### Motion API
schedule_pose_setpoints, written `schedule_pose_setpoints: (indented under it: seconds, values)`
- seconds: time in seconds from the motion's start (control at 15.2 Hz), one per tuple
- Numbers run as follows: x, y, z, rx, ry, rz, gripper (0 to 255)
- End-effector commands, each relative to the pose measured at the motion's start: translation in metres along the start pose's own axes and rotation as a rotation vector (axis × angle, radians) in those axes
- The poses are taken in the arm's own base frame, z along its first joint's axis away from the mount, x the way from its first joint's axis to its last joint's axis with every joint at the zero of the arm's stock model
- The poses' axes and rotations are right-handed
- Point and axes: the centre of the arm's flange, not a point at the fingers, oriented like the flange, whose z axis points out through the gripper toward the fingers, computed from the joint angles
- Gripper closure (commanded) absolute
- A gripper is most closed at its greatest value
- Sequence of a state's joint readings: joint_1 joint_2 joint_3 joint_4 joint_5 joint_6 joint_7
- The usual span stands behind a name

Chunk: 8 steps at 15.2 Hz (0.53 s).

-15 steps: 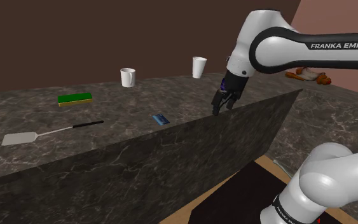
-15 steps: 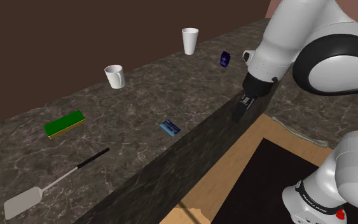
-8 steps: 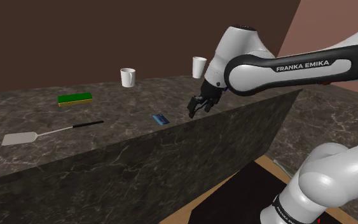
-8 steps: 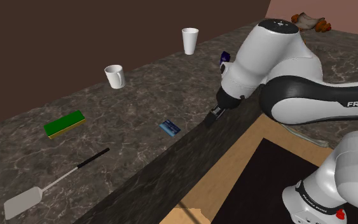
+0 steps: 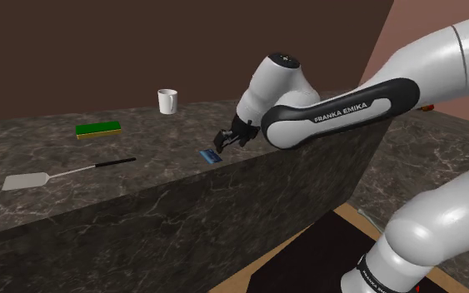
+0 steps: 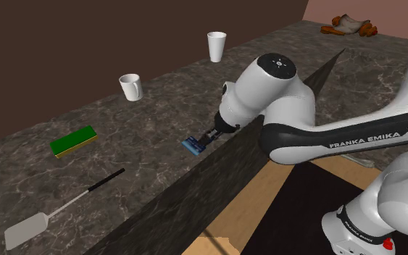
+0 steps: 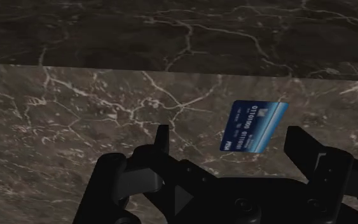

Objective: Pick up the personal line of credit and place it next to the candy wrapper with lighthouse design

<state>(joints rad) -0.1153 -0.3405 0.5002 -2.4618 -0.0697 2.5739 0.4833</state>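
Card (image 5: 211, 155), blue with white print, lying flat on the dark marbled counter (image 5: 141, 137) close to the counter's near edge. The black gripper (image 5: 227, 138) hangs just over it at the end of the white arm, which reaches in from the shoulder view's right.

From the hand's own camera, the two fingers (image 7: 163, 135) stand well apart. The card (image 7: 255, 125) lies on the stone between them, nearer one finger than the other, and neither finger touches it. Nothing is held.

In the second exterior view the gripper (image 6: 209, 136) sits at the card's (image 6: 194, 145) right edge. A green flat block (image 6: 74, 140) and a spatula (image 6: 57, 210) with a black handle lie well apart toward that view's left. A white mug (image 6: 130, 87) and a white cup (image 6: 216, 46) stand along the back of the counter, by the brown wall.

The shoulder view shows the same mug (image 5: 167, 101), block (image 5: 98, 128) and spatula (image 5: 57, 175) to the left of the card.
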Motion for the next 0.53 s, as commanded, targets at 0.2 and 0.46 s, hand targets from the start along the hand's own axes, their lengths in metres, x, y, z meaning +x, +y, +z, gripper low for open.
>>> schedule_pose_setpoints:
  seconds: [0.2, 0.46]
  values:
    - [0.031, -0.038, 0.03, -0.003, 0.118, 0.024, 0]
    - [0.035, -0.04, 0.048, -0.004, 0.125, 0.025, 0]
